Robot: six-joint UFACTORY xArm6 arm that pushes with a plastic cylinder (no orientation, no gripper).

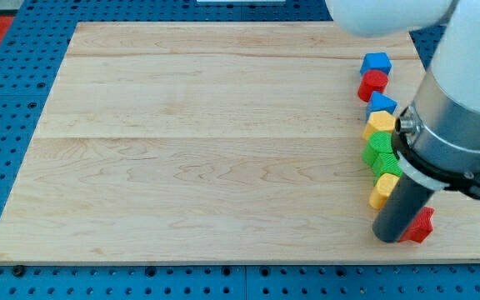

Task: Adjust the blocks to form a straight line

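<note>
Wooden table (223, 150) on a blue pegboard, with eight small blocks bunched near the view's right edge. Down near the table's bottom right corner, my tip (387, 237): a plain dark rod resting on the wood, gripping nothing.

Just right of my tip, touching or nearly so: lower red block (423, 225), partly hidden by the rod.

Just above my tip, close against the rod's left side: lower yellow block (381, 192).

Further toward the view's top from my tip, a slightly wavy column, each piece touching or almost touching the next: lower green block (386, 163), upper green block (379, 142), upper yellow block (381, 123), lower blue block (382, 104).

Touching or almost touching the lower blue block, furthest from my tip: upper red block (372, 82), with upper blue cube (376, 62) against its top.
</note>
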